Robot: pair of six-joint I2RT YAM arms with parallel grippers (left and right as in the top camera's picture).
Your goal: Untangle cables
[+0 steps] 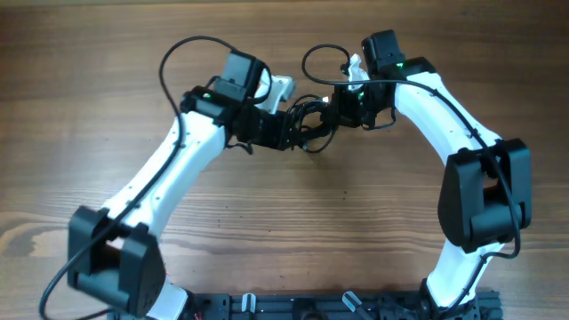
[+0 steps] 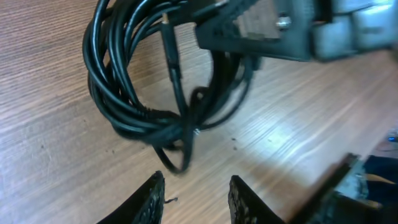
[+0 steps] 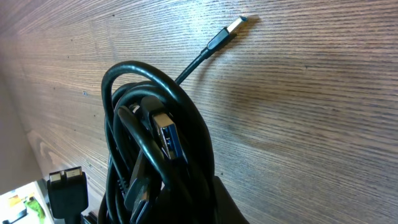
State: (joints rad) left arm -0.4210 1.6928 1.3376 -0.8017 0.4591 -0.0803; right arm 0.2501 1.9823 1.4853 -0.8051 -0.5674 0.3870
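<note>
The cables (image 1: 309, 114) are a dark tangle of thin black loops at the middle of the wooden table, between the two grippers. My right gripper (image 1: 345, 105) is shut on the bundle; in the right wrist view the coils (image 3: 155, 124) fill its jaws (image 3: 186, 205), with a blue-tongued USB plug (image 3: 168, 134) among them. One loose cord runs off to a metal plug (image 3: 235, 25) lying on the wood. My left gripper (image 1: 292, 130) sits just left of the tangle. Its fingers (image 2: 152, 196) stand open and hold nothing, beside the hanging loops (image 2: 143, 112).
Thicker black arm wires arc above each wrist (image 1: 182, 53) (image 1: 313, 55). A black connector block (image 3: 65, 186) shows at the lower left of the right wrist view. A black rail (image 1: 338, 307) runs along the table's near edge.
</note>
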